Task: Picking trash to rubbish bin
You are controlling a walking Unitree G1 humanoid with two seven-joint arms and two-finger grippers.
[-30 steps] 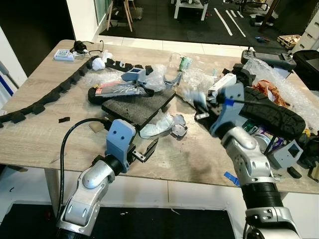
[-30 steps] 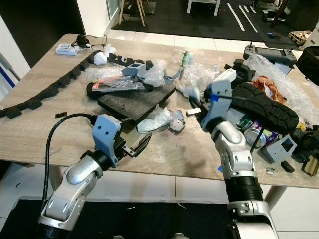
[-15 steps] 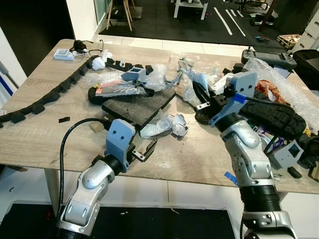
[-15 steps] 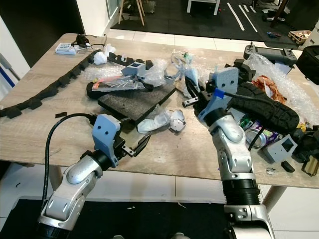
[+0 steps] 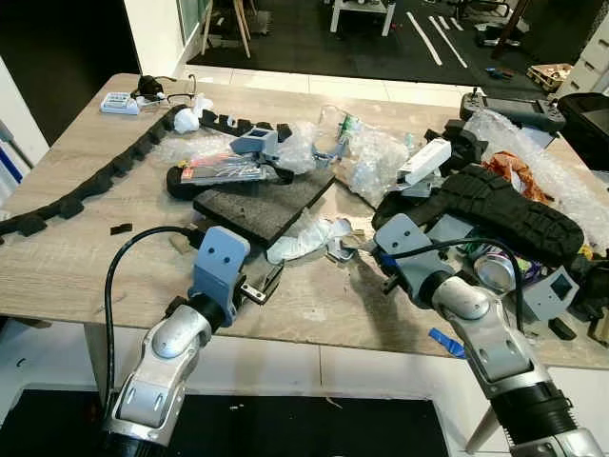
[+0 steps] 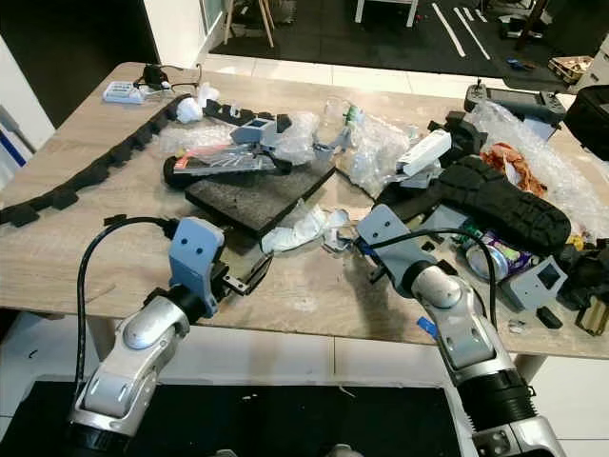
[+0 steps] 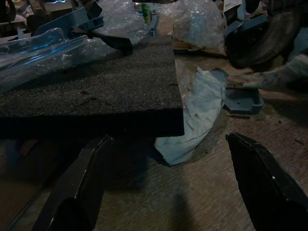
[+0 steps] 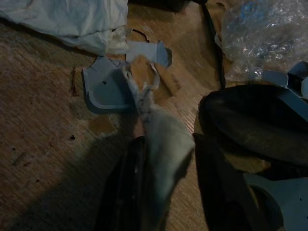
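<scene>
The wooden table [image 5: 76,257] is carrying most of its litter, so I judge the clearing barely begun, and I am seeing no rubbish bin. Taking the dark foam slab [image 5: 265,198] as landmark: a crumpled white wrapper [image 5: 303,240] is lying against its near corner. Just beyond, the right gripper [image 8: 163,192] is pinching a pale, twisted paper scrap [image 8: 161,139]. Below the slab, the left gripper [image 7: 168,192] is hovering spread and empty.
</scene>
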